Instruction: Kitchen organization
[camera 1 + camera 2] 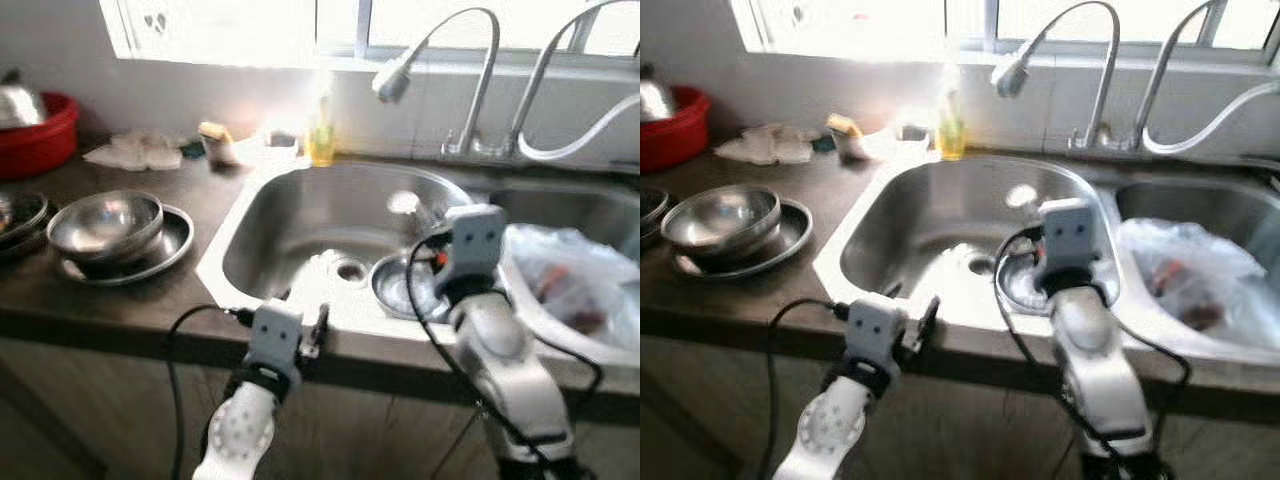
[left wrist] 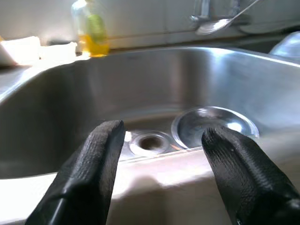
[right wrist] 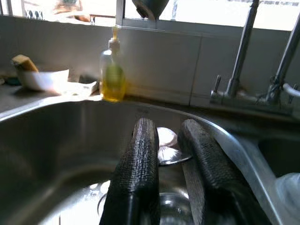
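Observation:
A shallow steel dish [image 1: 395,285] lies on the floor of the left sink basin [image 1: 225,250], beside the drain [image 2: 151,142]. My left gripper [image 2: 161,129] is open and hovers at the basin's front rim, pointing toward the drain and the dish [image 2: 213,124], with nothing between its fingers. My right gripper [image 3: 164,124] is held level, well above the basin. Its fingers are close together with only a narrow gap, and they hold a steel spoon. The shiny steel piece [image 3: 166,150] beyond them is the spoon's head.
A steel bowl on a plate [image 1: 105,225] stands on the dark counter at left, with a red basin [image 1: 40,135] behind. A yellow soap bottle [image 1: 322,135] and two faucets [image 1: 480,80] line the back. A plastic bag [image 1: 570,280] sits in the right basin.

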`<state>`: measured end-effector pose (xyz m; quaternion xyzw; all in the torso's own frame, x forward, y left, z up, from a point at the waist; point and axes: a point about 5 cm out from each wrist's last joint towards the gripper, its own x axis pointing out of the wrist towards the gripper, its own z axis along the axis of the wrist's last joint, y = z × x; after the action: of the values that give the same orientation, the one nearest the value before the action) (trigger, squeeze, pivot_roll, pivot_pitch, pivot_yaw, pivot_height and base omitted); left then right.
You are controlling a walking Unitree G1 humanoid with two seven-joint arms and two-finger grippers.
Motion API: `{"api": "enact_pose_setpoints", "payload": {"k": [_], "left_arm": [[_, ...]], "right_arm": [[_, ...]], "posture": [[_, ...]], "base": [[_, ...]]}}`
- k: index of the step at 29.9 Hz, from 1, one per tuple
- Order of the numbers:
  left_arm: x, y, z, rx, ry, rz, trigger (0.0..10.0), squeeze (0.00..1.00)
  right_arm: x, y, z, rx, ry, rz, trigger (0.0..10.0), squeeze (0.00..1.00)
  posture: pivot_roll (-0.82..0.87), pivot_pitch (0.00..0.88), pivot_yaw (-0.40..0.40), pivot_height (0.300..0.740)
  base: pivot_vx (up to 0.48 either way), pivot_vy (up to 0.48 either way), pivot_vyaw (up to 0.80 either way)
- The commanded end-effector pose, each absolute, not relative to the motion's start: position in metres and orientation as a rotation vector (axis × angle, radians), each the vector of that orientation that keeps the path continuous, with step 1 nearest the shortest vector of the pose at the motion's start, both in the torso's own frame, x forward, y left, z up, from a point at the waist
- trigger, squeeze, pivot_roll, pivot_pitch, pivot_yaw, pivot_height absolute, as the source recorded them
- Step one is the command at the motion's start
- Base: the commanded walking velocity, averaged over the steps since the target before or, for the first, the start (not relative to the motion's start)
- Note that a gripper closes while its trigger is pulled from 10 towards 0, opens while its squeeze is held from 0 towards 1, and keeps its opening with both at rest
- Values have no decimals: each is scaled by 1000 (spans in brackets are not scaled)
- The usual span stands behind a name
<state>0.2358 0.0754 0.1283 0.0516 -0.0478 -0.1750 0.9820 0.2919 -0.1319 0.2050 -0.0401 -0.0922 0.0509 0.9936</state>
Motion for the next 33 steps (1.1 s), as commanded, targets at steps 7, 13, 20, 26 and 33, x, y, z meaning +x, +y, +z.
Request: {"api": "enact_pose_setpoints", "payload": {"k": [7,13,20,26,33], "left_arm": [[234,79,128,118,-91,-340,10000,0],[229,79,127,116,-83,-335,10000,0],[224,80,126,117,-74,-328,10000,0],[219,80,127,115,-68,-330,10000,0],[215,81,127,116,-58,-334,10000,0]], "right_arm": [[324,-125,203,-147,-53,220,10000,0],[355,-130,205,-138,27,238,10000,0],[383,-138,218,-189,47,200,10000,0],[397,-139,221,-203,67,182,10000,0],[403,-142,197,-216,170,148,10000,0]], "posture": [[188,14,-58,740],[198,22,-71,740],[214,39,-83,740],[221,59,-83,740],[225,82,-78,740]], "base": [[0,0,0],[0,0,0],[0,0,0],[0,0,0],[0,0,0]]}}
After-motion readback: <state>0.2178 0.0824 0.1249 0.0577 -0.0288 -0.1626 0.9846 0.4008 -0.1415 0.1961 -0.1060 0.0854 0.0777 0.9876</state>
